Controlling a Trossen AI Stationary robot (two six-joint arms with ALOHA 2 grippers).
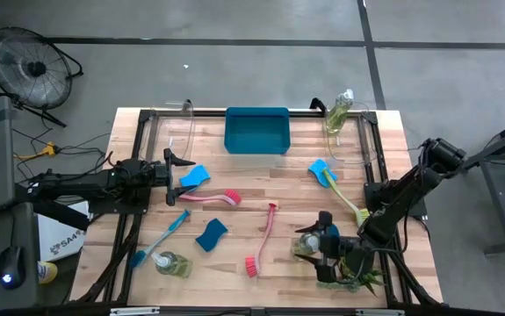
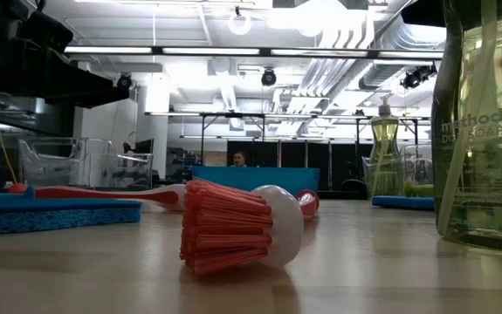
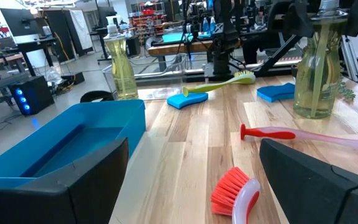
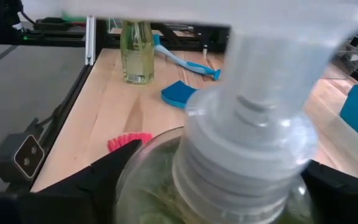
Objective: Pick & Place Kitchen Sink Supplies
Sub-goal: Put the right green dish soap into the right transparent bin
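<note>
1. at the lower right of the high view, the right gripper (image 1: pixel 313 242) sits around a clear bottle of yellow-green liquid (image 4: pixel 247 155); the bottle's pump top fills the right wrist view, with the gripper's dark sides flanking the body.
2. whether those jaws are clamped on the bottle or just off it i cannot tell.
3. just below and right of that, at the table's corner, is the small spiky green plant (image 1: pixel 364 279).
4. at the left of the high view, the left gripper (image 1: pixel 173 174) hangs with its jaws wide apart and nothing between them, beside a blue sponge (image 1: pixel 194 176).
5. a pink-red brush (image 1: pixel 212 197) lies just below that sponge; a second pink-red brush (image 1: pixel 263 239) lies at lower centre, bristles toward the bottom edge.
6. a second sponge (image 1: pixel 211 233) sits between that brush and the blue brush (image 1: pixel 160 237).
7. a second bottle (image 1: pixel 171 262) stands upright at lower left, by the blue brush's head.
8. the blue tray (image 1: pixel 256 130) sits at upper centre.
9. a third bottle (image 1: pixel 338 112) stands at upper right.
10. a third sponge (image 1: pixel 321 168) touches the yellow-green brush (image 1: pixel 344 195) at centre right.
</note>
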